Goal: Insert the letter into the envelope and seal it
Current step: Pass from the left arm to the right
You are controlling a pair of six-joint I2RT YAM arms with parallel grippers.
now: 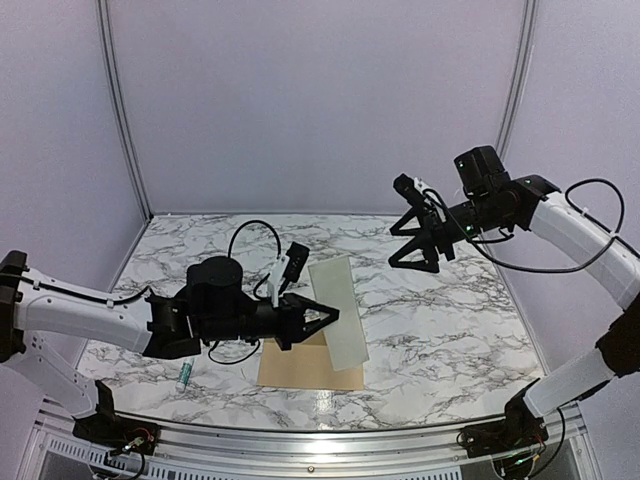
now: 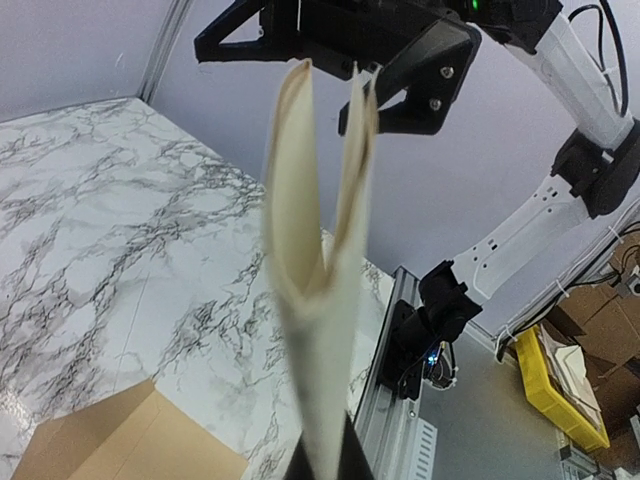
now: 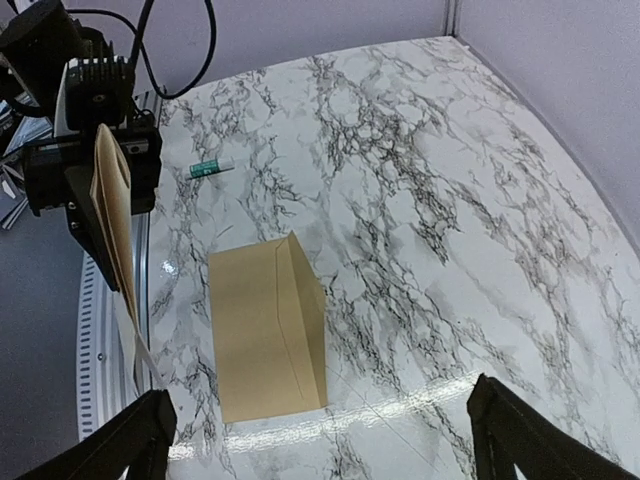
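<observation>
My left gripper (image 1: 334, 318) is shut on the letter (image 1: 332, 282), a cream-white folded sheet held on edge above the table. In the left wrist view the letter (image 2: 318, 300) rises from the gripper (image 2: 326, 462), and its two layers splay apart at the top. The brown envelope (image 1: 312, 366) lies flat on the marble under and just in front of the letter. In the right wrist view the envelope (image 3: 258, 335) has its flap lifted along one long side. My right gripper (image 1: 404, 247) hangs high at the back right, open and empty, its fingers (image 3: 124, 442) spread wide.
A small glue stick (image 1: 184, 376) lies on the marble table (image 1: 450, 320) left of the envelope, also visible as the glue stick (image 3: 211, 169) in the right wrist view. The metal rail (image 1: 320, 440) runs along the near table edge. Grey walls enclose the back and sides.
</observation>
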